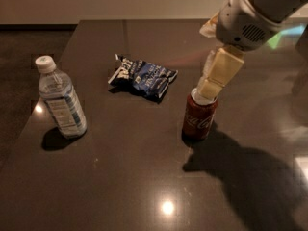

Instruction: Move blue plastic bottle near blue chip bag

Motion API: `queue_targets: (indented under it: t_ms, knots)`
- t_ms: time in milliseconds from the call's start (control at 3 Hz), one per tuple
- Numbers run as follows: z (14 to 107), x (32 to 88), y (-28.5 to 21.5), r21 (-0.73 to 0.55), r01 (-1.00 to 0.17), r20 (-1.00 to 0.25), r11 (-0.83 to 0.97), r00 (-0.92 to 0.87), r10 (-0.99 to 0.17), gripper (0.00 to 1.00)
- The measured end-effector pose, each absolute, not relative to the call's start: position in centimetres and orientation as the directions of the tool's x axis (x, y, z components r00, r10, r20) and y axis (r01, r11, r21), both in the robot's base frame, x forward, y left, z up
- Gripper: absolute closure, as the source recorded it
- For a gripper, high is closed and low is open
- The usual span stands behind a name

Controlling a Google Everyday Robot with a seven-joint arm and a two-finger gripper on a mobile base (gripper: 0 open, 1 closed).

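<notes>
Your inventory at this moment:

- Blue plastic bottle (61, 105): left of frame, upright on the dark table (144, 186) close to its left edge, cap on, nothing touching it. Not yet collected.
- Blue chip bag (143, 77): upper centre, lying flat and crumpled, well apart from the bottle. This is your destination marker.
- Red soda can (199, 118): right of centre, upright, near the bag's lower right.
- Gripper (208, 89): reaching in from the upper right and hanging over the can's top. It is spread open.

The can stands below your gripper, and the bag lies to the can's upper left. Pass above both to reach the bottle.
</notes>
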State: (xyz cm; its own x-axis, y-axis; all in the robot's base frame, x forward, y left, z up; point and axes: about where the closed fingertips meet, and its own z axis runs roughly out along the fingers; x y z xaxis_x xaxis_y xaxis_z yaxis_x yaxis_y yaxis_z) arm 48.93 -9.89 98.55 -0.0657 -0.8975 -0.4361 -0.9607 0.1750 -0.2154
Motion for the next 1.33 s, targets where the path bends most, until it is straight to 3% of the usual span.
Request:
queue_targets:
  t_ms: [1333]
  knots:
    - [95.2,50.0,6.8,-0.17,-0.978,-0.614,0.119,0.01,-0.79,0.0]
